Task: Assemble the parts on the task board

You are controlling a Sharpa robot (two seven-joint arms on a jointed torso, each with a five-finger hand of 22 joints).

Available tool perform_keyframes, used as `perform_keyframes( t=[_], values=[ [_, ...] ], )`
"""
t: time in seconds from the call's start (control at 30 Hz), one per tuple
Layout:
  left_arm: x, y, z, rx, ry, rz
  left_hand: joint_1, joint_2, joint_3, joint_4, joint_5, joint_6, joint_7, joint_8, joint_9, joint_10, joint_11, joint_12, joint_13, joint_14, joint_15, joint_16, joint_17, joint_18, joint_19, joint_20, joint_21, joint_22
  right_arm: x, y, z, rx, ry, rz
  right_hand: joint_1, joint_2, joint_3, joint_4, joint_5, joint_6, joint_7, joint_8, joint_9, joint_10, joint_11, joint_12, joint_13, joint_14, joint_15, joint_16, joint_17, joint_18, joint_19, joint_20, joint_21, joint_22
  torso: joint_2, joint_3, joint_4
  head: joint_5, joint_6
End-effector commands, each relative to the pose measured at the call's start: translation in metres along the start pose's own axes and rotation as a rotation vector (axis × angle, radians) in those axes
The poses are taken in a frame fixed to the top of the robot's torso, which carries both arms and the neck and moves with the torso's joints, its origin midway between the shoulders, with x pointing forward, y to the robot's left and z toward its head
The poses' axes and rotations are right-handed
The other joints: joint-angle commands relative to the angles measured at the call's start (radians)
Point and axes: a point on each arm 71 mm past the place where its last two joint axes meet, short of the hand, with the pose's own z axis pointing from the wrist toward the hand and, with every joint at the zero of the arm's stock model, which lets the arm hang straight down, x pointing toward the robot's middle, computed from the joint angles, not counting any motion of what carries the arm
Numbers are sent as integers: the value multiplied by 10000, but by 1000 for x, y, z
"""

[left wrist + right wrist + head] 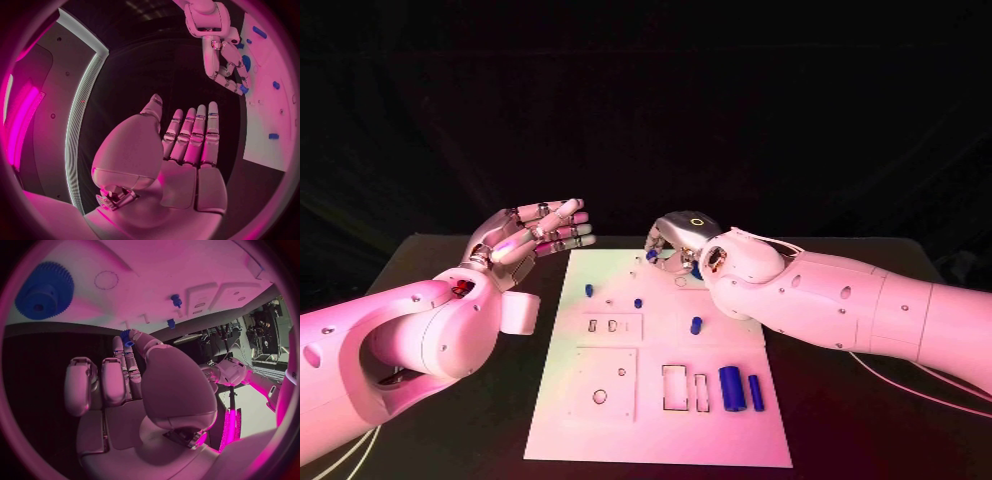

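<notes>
Left hand hovers off the board's left far corner, palm sideways, fingers straight and apart, nothing in it; the left wrist view shows the same flat, released hand.

Task board lies flat mid-desk, a white plate with cut-out slots and holes. Loose blue parts on it, going left to right: a small peg, another small peg, a short stub and, near the front edge, a thick cylinder with a thinner rod just beside it. In the right wrist view a blue gear sits on the board too.

Right hand is over the board's far edge, fingers curled down. It pinches a small blue part at the fingertips; the left wrist view also shows blue at those tips.

Handling, as a judgement: the parts look like rigid moulded plastic, light, smooth, probably a bit slippery, not fragile. The cylinders will likely roll if nudged, so take them across the middle of the barrel with thumb against finger. Small pegs need a fingertip pinch near the top, leaving the lower end free to enter a hole. The gear is best held by its rim or hub. The board looks stiff and should stay put.

No brand, label or legible writing anywhere.
</notes>
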Motion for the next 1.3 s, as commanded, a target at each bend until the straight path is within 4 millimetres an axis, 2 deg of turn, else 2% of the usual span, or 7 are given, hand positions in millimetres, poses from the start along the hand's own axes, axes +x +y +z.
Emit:
perform_keyframes(
  t=[0.03, 0.47, 0.9, 1.17, 1.23, 1.3],
  values=[
    [3, -2, 0, 103, 285, -86, 4, 125, -1, -54, -26, 64, 581, -50, 10, -28, 22, -63, -2, 24, 43, -40, -3, 63, -50, -13, -40, -10, -1, 3, 5, 70, -515, -40, 30, -47, 66, 25, 11, 158, -76, 42, 286, 94, 5, -55, -9, 409, -49, 42, 11, -169, 55, -40, 41, 21, 38, 13, 36, -6, -2],
    [4, -4, 0, 147, 318, -83, 15, 134, 1, -72, -26, 88, 575, -50, 16, -6, 16, -61, 3, 40, 40, -44, -1, 63, -50, -13, -40, -14, 11, 10, 14, 59, -296, 19, 19, -52, 73, 27, 6, 147, -70, 34, 291, 95, 7, -72, -17, 408, -50, 44, 10, -173, 61, -35, 53, 39, 134, 4, 115, -26, 51],
    [3, -5, 1, 171, 333, -80, 26, 141, 5, -86, -25, 56, 573, -61, 13, -6, 16, -68, 2, 38, 40, -54, -3, 62, -51, -12, -40, -18, 18, 4, 17, 447, -59, -178, -23, -70, 86, 37, -17, 116, -57, 10, 304, 101, 18, -113, -37, 404, -44, 45, 3, -167, 37, -25, 34, 13, 154, 1, 126, -7, 36],
    [3, -5, 1, 161, 338, -82, 38, 151, 12, -98, -25, 35, 573, -70, 11, -9, 17, -74, 1, 36, 41, -62, -4, 61, -53, -12, -41, -20, 18, 3, 17, 538, -67, -224, -44, -103, 98, 30, -26, 82, -43, -15, 313, 92, 27, -153, -54, 401, -39, 55, 12, -167, 31, -17, 36, 21, 164, 11, 120, -11, 43],
    [3, -5, 1, 158, 345, -85, 39, 151, 12, -99, -25, 33, 573, -71, 11, -9, 17, -75, 1, 36, 42, -63, -4, 61, -53, -12, -41, -21, 18, 4, 17, 526, -47, -218, -85, -142, 102, 38, -60, 29, -25, -52, 316, 57, 46, -206, -75, 394, -25, 50, 0, -160, 7, -6, 14, -8, 170, 10, 125, -12, 45],
    [3, -5, 1, 152, 347, -85, 39, 151, 12, -100, -25, 31, 574, -72, 11, -10, 17, -76, 1, 36, 42, -64, -4, 61, -53, -12, -41, -21, 18, 4, 17, 521, -36, -186, -197, -242, 110, 87, -136, -284, 59, -250, 263, -125, 120, -357, -138, 369, 33, 6, -70, -132, -84, 32, -84, -146, 174, 9, 125, -9, 40]
  ],
)
